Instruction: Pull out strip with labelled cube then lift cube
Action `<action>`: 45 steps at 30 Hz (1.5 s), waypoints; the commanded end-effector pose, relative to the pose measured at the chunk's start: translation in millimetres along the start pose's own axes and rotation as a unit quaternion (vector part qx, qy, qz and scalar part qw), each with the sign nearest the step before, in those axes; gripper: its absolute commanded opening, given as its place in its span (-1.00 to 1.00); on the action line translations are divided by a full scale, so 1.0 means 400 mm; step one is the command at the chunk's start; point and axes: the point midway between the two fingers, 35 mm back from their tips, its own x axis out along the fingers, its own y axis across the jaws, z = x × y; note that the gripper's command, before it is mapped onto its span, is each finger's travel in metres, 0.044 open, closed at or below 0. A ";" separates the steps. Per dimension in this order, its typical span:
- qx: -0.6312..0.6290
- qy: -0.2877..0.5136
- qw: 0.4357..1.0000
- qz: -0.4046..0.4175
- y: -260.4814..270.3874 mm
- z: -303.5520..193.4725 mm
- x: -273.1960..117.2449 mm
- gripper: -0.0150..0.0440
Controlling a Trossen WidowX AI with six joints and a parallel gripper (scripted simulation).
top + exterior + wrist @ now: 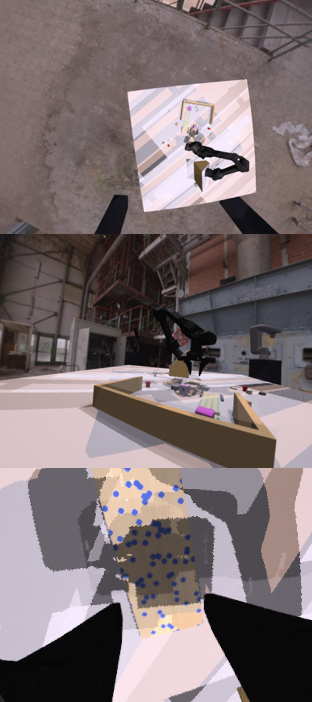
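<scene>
Hanging released, the pincer (195, 374) (163, 605) has the blue-dotted strip (192, 138) (159, 558) below it

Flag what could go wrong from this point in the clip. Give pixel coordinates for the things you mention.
The open end effector (196, 374) (163, 605) hangs above the blue-dotted tan strip (172, 618); closing too high might miss it.

The lilac lettered cube (195, 127) (184, 390) could topple if the pull is jerky.

The green-dotted pale strip (186, 122) (208, 401) lies close alongside, so a sideways drift may disturb it.

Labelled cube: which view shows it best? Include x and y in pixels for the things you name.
Exterior: the lilac cube (195, 126) (184, 390) shows its letter on the side facing the camera. Top shows only a tiny lilac patch near the frame's open side (212, 114); wrist doesn't show it.
</scene>
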 end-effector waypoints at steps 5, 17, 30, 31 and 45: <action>0.003 -0.002 1.000 -0.001 0.014 0.075 -0.008 0.93; 0.004 -0.003 1.000 -0.001 0.037 0.193 -0.023 1.00; 0.005 -0.004 1.000 -0.001 0.059 0.325 -0.040 1.00; 0.005 -0.004 1.000 -0.001 0.060 0.334 -0.041 1.00; 0.006 -0.005 1.000 -0.001 0.071 0.478 -0.052 1.00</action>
